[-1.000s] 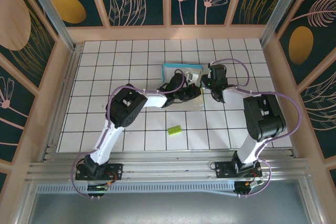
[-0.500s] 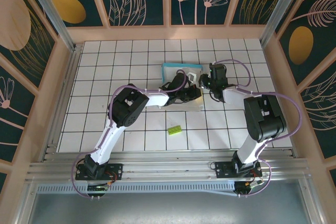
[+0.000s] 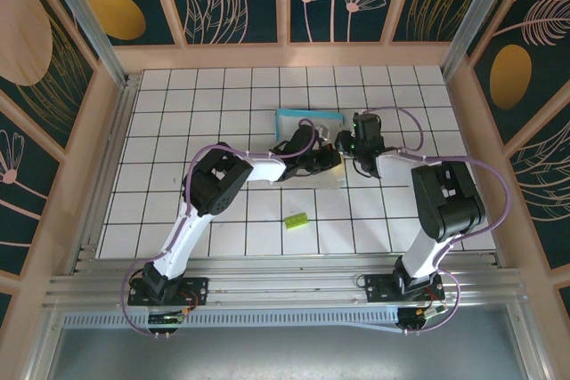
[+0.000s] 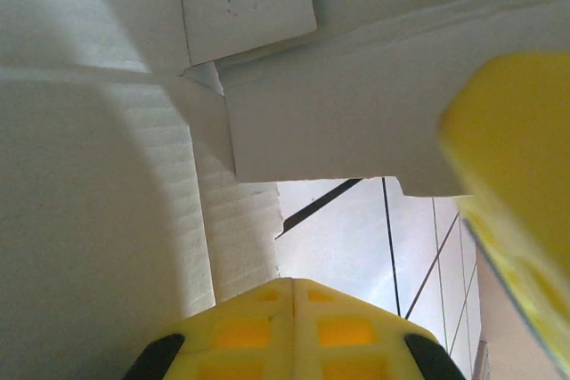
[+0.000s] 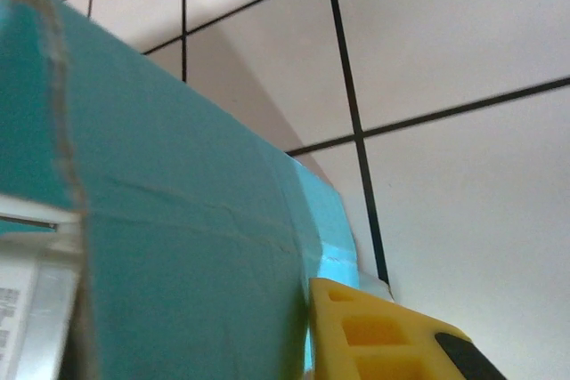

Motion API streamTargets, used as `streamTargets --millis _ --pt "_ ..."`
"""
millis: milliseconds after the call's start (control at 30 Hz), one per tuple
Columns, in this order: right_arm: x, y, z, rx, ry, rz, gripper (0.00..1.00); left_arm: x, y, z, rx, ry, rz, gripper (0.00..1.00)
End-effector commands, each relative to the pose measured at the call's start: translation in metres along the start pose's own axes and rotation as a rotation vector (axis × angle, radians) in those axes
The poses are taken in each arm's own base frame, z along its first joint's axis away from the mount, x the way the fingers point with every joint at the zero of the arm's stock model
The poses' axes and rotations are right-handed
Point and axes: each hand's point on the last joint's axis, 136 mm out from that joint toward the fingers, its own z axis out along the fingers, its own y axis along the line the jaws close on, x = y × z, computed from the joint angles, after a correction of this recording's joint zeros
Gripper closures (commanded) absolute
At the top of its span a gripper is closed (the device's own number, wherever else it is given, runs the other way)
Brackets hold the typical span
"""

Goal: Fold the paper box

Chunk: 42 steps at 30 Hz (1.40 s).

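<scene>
Lime-green block (image 3: 296, 218) on tiled table (image 3: 178, 113)

Top view, table (image 3: 178, 131) centre as dial: paper box (image 3: 298, 118) sits at 1 o'clock, toward the back wall. Left gripper (image 3: 325, 157) is on the box's 5 o'clock corner. Right gripper (image 3: 346, 140) is at its 3 o'clock edge, just beside the left one. Small block (image 3: 296, 219) is at the box's 6 o'clock, well apart, nearer the arm bases. Right wrist view: box wall touches the finger (image 5: 374, 335) at its 9 o'clock side.
</scene>
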Motion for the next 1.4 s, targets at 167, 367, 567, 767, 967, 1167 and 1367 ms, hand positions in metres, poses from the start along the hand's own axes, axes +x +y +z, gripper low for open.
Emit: streamTargets --millis 167,367,567,767,967,1167,1367 --pt "0.016 -0.016 0.002 0.055 0.001 -0.013 0.83 -0.008 -0.014 -0.035 -0.029 -0.090 0.016 0.89" --pt "0.014 -0.015 0.002 0.051 -0.005 -0.013 0.83 -0.022 -0.020 -0.064 -0.073 -0.192 -0.010 0.77" --pt "0.011 -0.015 -0.001 0.063 -0.016 -0.020 0.83 -0.044 -0.047 -0.107 -0.082 -0.333 0.044 0.74" --pt "0.012 -0.015 0.001 0.070 -0.015 -0.028 0.83 -0.086 -0.061 -0.171 -0.244 -0.530 0.109 0.58" --pt "0.011 -0.013 0.001 0.071 -0.018 -0.037 0.83 -0.141 -0.032 -0.213 -0.338 -0.565 0.027 0.43" --pt "0.010 -0.011 0.003 0.073 -0.016 -0.044 0.83 -0.165 -0.014 -0.207 -0.337 -0.484 0.045 0.38" --pt "0.012 -0.009 0.004 0.069 -0.011 -0.046 0.83 -0.167 -0.017 -0.188 -0.262 -0.419 0.064 0.37"
